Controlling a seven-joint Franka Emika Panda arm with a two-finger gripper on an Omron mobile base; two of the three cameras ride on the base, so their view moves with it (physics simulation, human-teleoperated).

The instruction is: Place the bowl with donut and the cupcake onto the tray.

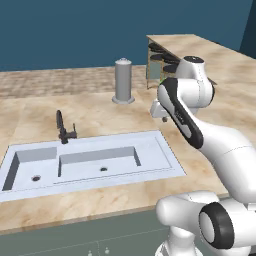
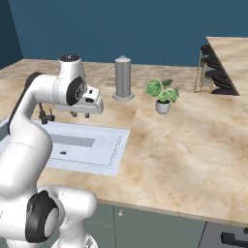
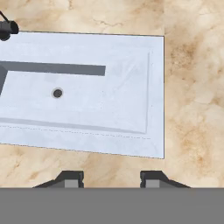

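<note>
The bowl, the donut, the cupcake and the tray are all out of view. My gripper (image 3: 111,179) hangs above the marble counter at the right end of the sink (image 3: 155,87) and points straight down. Its two dark fingertips (image 3: 70,178) stand apart with nothing between them, so it is open and empty. In the right base view the gripper (image 2: 81,114) sits under the white hand, over the counter behind the sink's far right corner. In the left base view the gripper (image 1: 164,119) peeks out below the wrist.
A white double sink (image 1: 170,160) with a dark faucet (image 1: 62,127) is set into the counter. Behind it stands a grey cylindrical canister (image 2: 123,77). A potted plant (image 2: 162,94) and a row of dark stools (image 2: 215,72) stand to the right. Bare marble counter (image 2: 184,145) stretches right of the sink.
</note>
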